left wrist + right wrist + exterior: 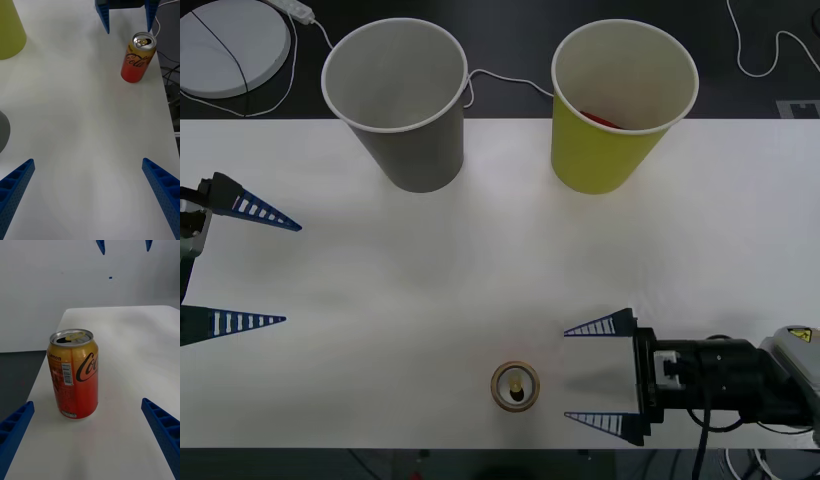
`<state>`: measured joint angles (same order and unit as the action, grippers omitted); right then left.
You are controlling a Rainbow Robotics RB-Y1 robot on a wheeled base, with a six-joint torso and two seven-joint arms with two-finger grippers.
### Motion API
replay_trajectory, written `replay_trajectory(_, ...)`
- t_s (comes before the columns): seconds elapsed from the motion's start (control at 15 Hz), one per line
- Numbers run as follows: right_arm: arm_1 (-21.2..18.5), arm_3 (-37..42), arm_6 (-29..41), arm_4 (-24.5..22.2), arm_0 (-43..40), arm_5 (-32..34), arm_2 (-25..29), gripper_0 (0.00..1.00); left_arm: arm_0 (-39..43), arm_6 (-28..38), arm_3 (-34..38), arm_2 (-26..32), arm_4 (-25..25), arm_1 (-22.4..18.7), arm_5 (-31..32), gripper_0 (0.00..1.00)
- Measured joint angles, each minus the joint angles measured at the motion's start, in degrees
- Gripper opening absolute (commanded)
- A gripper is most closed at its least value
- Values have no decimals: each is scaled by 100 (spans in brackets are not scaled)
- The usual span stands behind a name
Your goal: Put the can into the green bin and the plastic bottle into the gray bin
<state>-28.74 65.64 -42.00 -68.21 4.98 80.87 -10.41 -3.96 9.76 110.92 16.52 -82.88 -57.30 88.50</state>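
Observation:
The can (515, 386) stands upright near the table's front edge, orange-red with a gold top and an opened tab. My right gripper (566, 375) is open just to the right of it, fingers pointing at it with a small gap between. In the right wrist view the can (75, 378) stands ahead of the fingers (15, 427). My left gripper (292, 274) is open at the table's left edge; its wrist view shows the can (138, 58) far off. The gray bin (395, 100) stands back left and the green bin (620, 110) back right. The plastic bottle is out of view.
Something red (600, 118) lies inside the green bin. The white table (430, 280) is bare between the bins and the can. Behind the table are a white round device (230, 45) and white cables (500, 80). The front edge runs just below the can.

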Motion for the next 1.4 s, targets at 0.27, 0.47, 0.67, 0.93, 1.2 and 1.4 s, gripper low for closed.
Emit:
replay_trajectory(0.27, 194, 0, -91, 16, 77, -598, -473, 100, 0, 0, 0, 0, 0, 0, 0, 100)
replay_trajectory(0.47, 344, 0, -126, 23, 125, -900, -761, 100, 0, 0, 0, 0, 0, 0, 0, 100)
replay_trajectory(0.67, 439, 0, -176, 135, 161, -1182, -1100, 100, 0, 0, 0, 0, 0, 0, 0, 100)
replay_trajectory(0.93, 539, 0, -252, 247, 171, -1404, -1338, 100, 0, 0, 0, 0, 0, 0, 0, 100)
replay_trajectory(1.2, 595, 0, -265, 263, 179, -1494, -1429, 100, 0, 0, 0, 0, 0, 0, 0, 100)
replay_trajectory(1.4, 597, 0, -272, 263, 179, -1490, -1433, 6, 0, 0, 0, 0, 0, 0, 0, 100)
